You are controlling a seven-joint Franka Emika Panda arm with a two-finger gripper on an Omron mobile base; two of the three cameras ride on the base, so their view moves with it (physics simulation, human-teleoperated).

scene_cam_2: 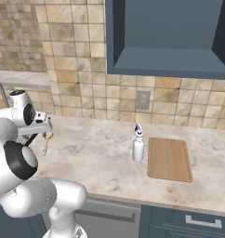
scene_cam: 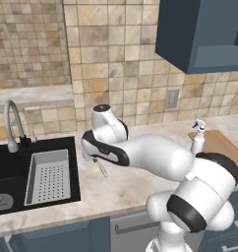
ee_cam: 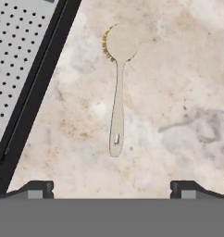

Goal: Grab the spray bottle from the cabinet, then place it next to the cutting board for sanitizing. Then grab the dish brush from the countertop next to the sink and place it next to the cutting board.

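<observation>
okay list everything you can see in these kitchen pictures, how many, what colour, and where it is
spray bottle: one, white, upright on the countertop just left of the cutting board
cutting board: one, light brown, flat on countertop
dish brush: one, cream, lying beside the sink
countertop: one, beige marbled
sink: one, black, with grey perforated tray and silver tap
cabinet: one, slate blue, on the wall
wall outlet: one, grey, on tiles
gripper: one, dark tips open above the brush
</observation>
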